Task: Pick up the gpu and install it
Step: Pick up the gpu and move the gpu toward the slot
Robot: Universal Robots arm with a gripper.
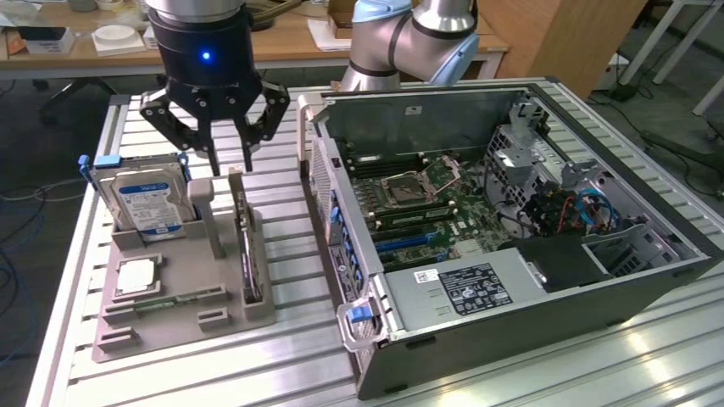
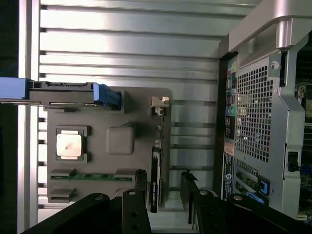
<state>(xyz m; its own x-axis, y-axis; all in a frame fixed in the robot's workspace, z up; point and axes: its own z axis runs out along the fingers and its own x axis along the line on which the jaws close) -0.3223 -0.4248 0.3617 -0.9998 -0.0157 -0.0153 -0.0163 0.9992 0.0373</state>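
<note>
above the upright gpu (image 1: pixel 247 254), the claw (image 1: pixel 230 163) hangs spread; drive label (image 1: pixel 149 203) illegible.

Hard drive (image 2: pixel 61 92) partly beyond wrist view's edge

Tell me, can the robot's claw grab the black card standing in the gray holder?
Probably yes. The gripper hangs open right above the gpu, which stands on edge in the gray holder with its top edge bare. The hard drive sits off to one side, out of the way.

Spread gripper (image 2: pixel 163 173) above the upright gpu (image 2: pixel 155 184), apparently without contact.
</note>
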